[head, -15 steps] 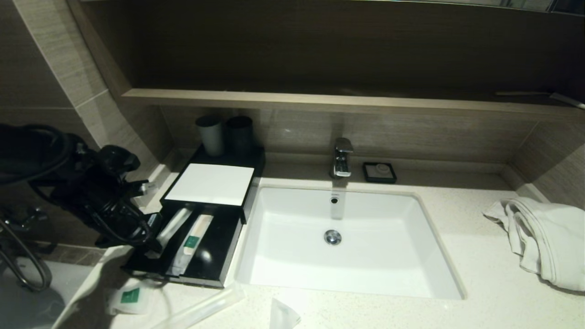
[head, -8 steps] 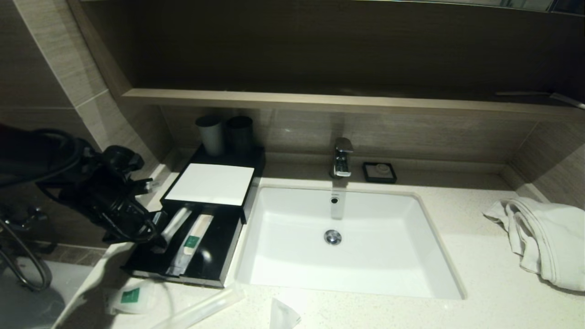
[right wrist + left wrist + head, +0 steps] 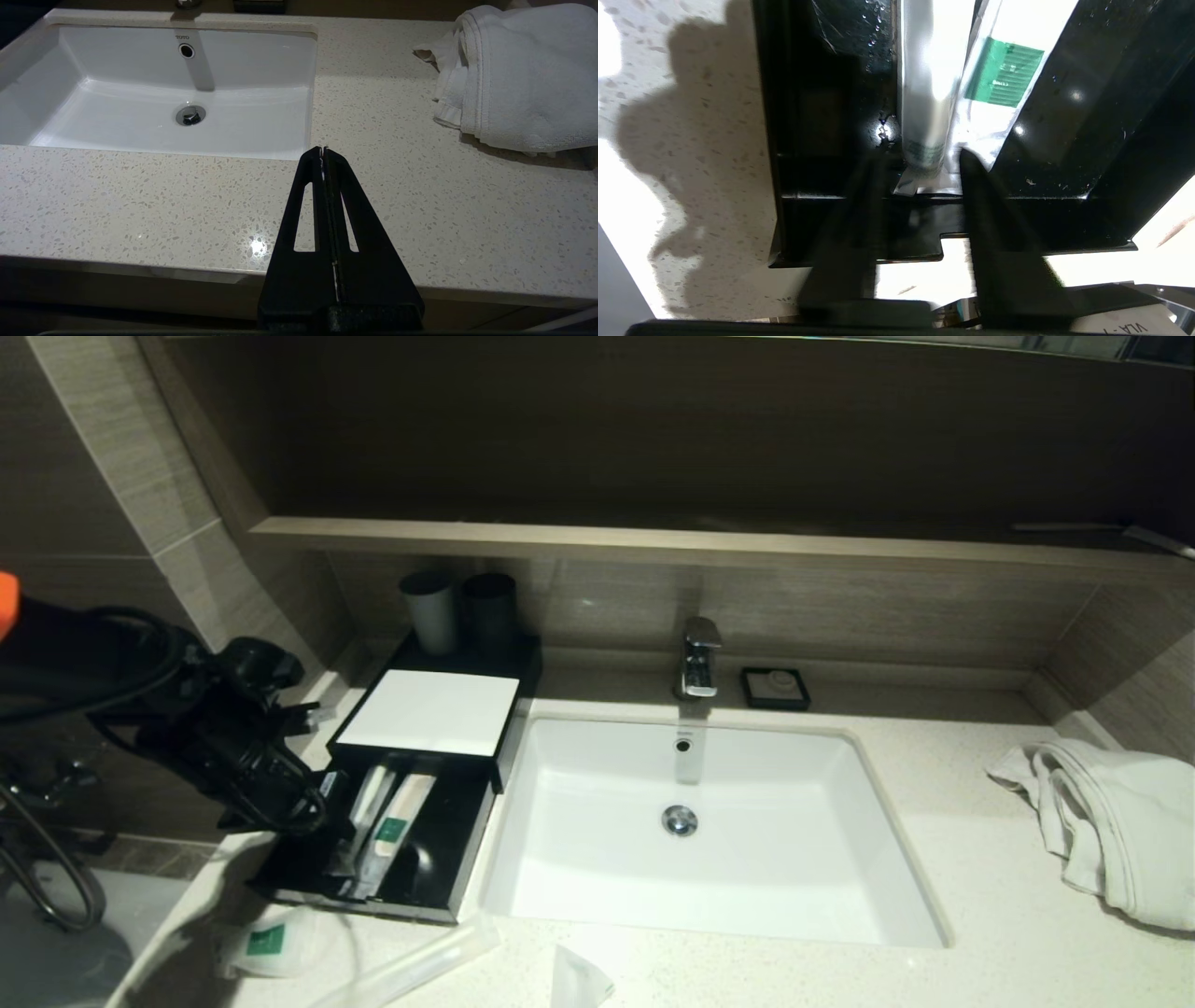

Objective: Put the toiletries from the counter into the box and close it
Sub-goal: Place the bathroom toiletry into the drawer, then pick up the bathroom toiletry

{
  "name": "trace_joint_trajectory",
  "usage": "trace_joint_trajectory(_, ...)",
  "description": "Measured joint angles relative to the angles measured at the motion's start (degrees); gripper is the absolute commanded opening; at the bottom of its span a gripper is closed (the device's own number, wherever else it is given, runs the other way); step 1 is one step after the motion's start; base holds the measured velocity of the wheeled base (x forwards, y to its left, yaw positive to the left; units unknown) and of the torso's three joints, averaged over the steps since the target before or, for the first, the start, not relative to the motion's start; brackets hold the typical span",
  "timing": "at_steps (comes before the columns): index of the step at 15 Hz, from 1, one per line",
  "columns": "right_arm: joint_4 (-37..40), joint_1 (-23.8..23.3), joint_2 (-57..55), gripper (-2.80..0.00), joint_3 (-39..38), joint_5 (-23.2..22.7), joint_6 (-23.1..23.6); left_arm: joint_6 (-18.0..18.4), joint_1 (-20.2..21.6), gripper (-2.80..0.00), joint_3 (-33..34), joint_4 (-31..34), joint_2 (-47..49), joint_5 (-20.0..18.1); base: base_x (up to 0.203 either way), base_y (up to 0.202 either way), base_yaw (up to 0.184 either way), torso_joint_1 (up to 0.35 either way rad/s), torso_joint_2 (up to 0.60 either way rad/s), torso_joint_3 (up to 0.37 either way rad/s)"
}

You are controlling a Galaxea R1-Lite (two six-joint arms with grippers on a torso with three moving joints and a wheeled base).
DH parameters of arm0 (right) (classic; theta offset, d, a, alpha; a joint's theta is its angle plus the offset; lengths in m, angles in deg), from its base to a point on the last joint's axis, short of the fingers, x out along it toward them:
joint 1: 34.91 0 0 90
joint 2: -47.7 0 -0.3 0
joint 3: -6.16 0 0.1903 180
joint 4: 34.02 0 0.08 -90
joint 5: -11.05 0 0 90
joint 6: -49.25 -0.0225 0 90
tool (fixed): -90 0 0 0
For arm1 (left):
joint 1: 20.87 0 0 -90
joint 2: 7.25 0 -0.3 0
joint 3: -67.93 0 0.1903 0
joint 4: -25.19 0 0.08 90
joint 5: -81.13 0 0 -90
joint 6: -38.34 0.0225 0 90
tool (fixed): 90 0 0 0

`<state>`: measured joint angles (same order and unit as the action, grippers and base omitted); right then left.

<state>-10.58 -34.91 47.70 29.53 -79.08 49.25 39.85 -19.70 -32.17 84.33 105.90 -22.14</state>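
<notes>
The black box (image 3: 428, 711) with a white top panel stands left of the sink, its front drawer (image 3: 439, 868) pulled out. A long thin packet (image 3: 366, 801) and a packet with a green mark (image 3: 392, 826) lie side by side in the drawer. My left gripper (image 3: 325, 791) is open at the drawer's left front. In the left wrist view the left gripper (image 3: 922, 161) has its fingers either side of the long packet's (image 3: 920, 93) near end, beside the green-marked packet (image 3: 1004, 70). A green-marked pouch (image 3: 266, 941), a long packet (image 3: 411, 966) and a small packet (image 3: 574, 980) lie on the counter (image 3: 934, 859). My right gripper (image 3: 323, 150) is shut and empty over the counter's front.
The white sink (image 3: 560, 887) with a faucet (image 3: 698, 658) is in the middle. Two dark cups (image 3: 434, 607) stand behind the box. A black soap dish (image 3: 775, 688) sits by the faucet. A white towel (image 3: 1111, 821) lies at the right.
The left gripper has moved slightly back and right. The long thin packet has swung from slanting to lying straight in the drawer beside the green-marked packet.
</notes>
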Motion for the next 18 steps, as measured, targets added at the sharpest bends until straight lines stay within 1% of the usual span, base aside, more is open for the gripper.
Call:
trace_joint_trajectory(6, 0.0, 0.0, 0.0, -2.80, 0.0, 0.0, 0.0, -0.5, -1.7, 0.00, 0.5, 1.1, -3.5, 0.0, 0.000, 0.000, 0.000, 0.000, 0.00, 0.000)
trace_joint_trajectory(10, 0.0, 0.0, 0.0, -2.80, 0.0, 0.0, 0.0, -0.3, -2.9, 0.00, 1.9, 2.4, -11.1, 0.0, 0.000, 0.000, 0.000, 0.000, 0.00, 0.000)
trace_joint_trajectory(11, 0.0, 0.0, 0.0, -2.80, 0.0, 0.0, 0.0, 0.0, -3.1, -1.47, 2.9, 2.6, -13.5, 0.1, 0.000, 0.000, 0.000, 0.000, 0.00, 0.000)
trace_joint_trajectory(12, 0.0, 0.0, 0.0, -2.80, 0.0, 0.0, 0.0, 0.4, -3.3, -2.80, 4.3, 3.0, -15.9, 0.1, 0.000, 0.000, 0.000, 0.000, 0.00, 0.000)
trace_joint_trajectory(13, 0.0, 0.0, 0.0, -2.80, 0.0, 0.0, 0.0, 1.4, -3.4, -2.80, 6.2, 3.5, -18.5, 0.2, 0.000, 0.000, 0.000, 0.000, 0.00, 0.000)
trace_joint_trajectory(15, 0.0, 0.0, 0.0, -2.80, 0.0, 0.0, 0.0, 4.9, -3.4, -2.80, 10.8, 4.3, -23.4, 0.2, 0.000, 0.000, 0.000, 0.000, 0.00, 0.000)
trace_joint_trajectory(18, 0.0, 0.0, 0.0, -2.80, 0.0, 0.0, 0.0, 11.3, -3.5, -2.80, 17.8, 5.5, -29.4, 0.4, 0.000, 0.000, 0.000, 0.000, 0.00, 0.000)
